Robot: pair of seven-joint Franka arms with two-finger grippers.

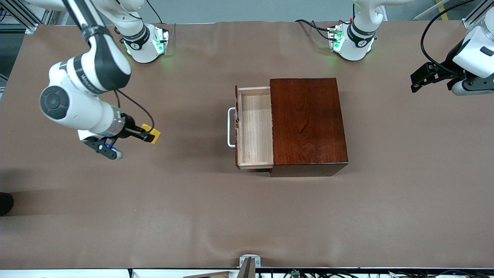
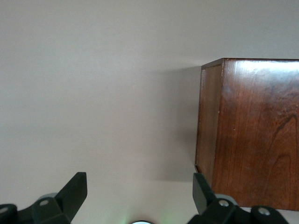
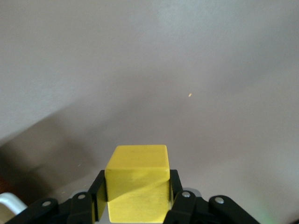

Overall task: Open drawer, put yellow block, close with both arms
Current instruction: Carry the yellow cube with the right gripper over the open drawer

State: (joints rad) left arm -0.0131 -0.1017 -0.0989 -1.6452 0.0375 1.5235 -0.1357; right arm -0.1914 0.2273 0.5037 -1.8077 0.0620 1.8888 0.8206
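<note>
The yellow block (image 1: 154,135) is a small cube clamped between the fingers of my right gripper (image 1: 149,134), which is shut on it above the bare table toward the right arm's end. In the right wrist view the yellow block (image 3: 138,179) fills the gap of the right gripper (image 3: 136,193). The drawer (image 1: 254,129) stands pulled out of the dark reddish-brown box (image 1: 307,123), its pale tray empty and its white handle (image 1: 230,127) pointing toward the right arm's end. My left gripper (image 1: 417,79) waits open in the air beside the box (image 2: 252,130); the left gripper (image 2: 139,191) holds nothing.
A brown cloth (image 1: 247,216) covers the whole table. Both arm bases (image 1: 148,42) stand along the table edge farthest from the front camera. A small metal bracket (image 1: 249,261) sits at the edge nearest that camera.
</note>
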